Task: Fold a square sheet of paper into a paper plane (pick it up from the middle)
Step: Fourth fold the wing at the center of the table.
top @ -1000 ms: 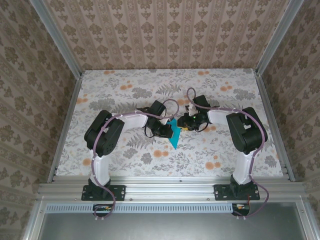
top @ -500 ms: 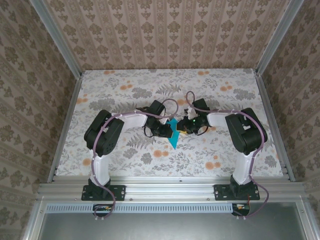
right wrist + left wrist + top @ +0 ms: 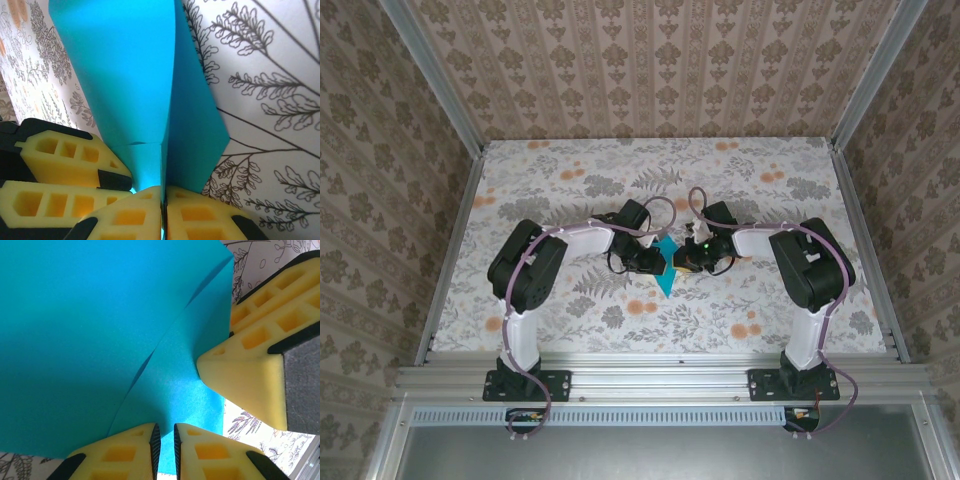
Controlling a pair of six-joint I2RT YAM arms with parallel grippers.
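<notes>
The teal-blue paper [image 3: 667, 272] is folded into a narrow wedge with its point toward the near edge, and it is held up between the two grippers at the table's middle. My left gripper [image 3: 657, 263] comes at it from the left. In the left wrist view the paper [image 3: 100, 340] spreads wide with a crease, and the left gripper [image 3: 165, 440] is closed to a slit around its lower edge. My right gripper [image 3: 680, 262] meets it from the right. In the right wrist view that gripper [image 3: 163, 205] is shut on the upright fold of the paper [image 3: 120, 75].
The floral-print table [image 3: 570, 170] is fenced by aluminium rails and patterned walls on three sides. Both arms bend inward, their wrists almost touching over the paper. The right gripper's fingers [image 3: 245, 370] press close to the left one's; the left gripper's fingers [image 3: 65, 155] crowd the right wrist view.
The right gripper has moved toward the near edge along the paper and closed on its fold. The left arm and the paper have barely moved.
</notes>
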